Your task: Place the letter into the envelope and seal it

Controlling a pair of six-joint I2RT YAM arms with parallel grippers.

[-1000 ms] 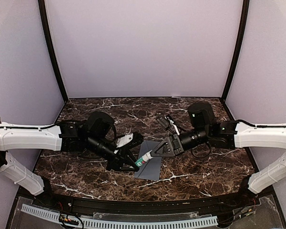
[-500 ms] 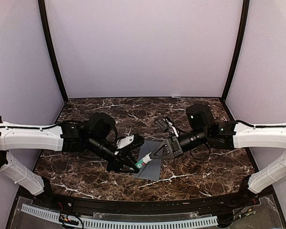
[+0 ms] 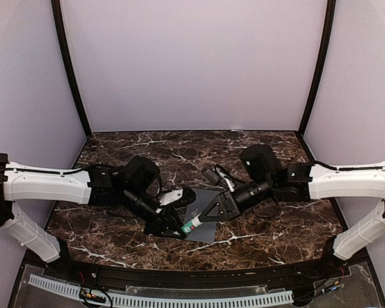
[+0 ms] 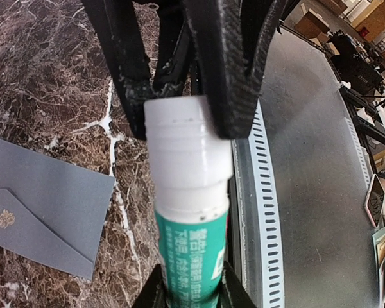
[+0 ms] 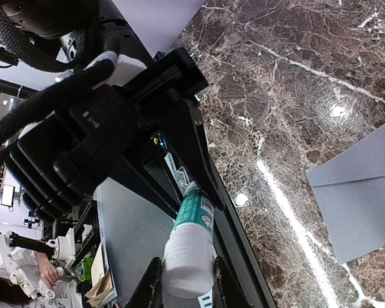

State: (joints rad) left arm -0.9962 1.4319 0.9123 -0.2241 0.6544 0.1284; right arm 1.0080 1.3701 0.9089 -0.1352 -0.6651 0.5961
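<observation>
**Entry: glue stick held by both arms, cap on; flap not yet glued**

Your left gripper (image 4: 191, 290) is clamped narrow on the green body of the glue stick (image 3: 191, 224), and your right gripper (image 5: 183, 277) is clamped on its white cap (image 4: 187, 160), so the 2 arms hold 1 tube between them, raised off the table (image 3: 115, 160). The cap looks seated, so uncapping is likely the step in hand. The envelope (image 4: 51, 199) lies flat on the marble just below and beside the tube, apart from both grippers, emblem (image 4: 3, 218) up. No letter shows in any view; you can judge it is probably already inside. Left to do: apply glue, press the flap shut.
</observation>
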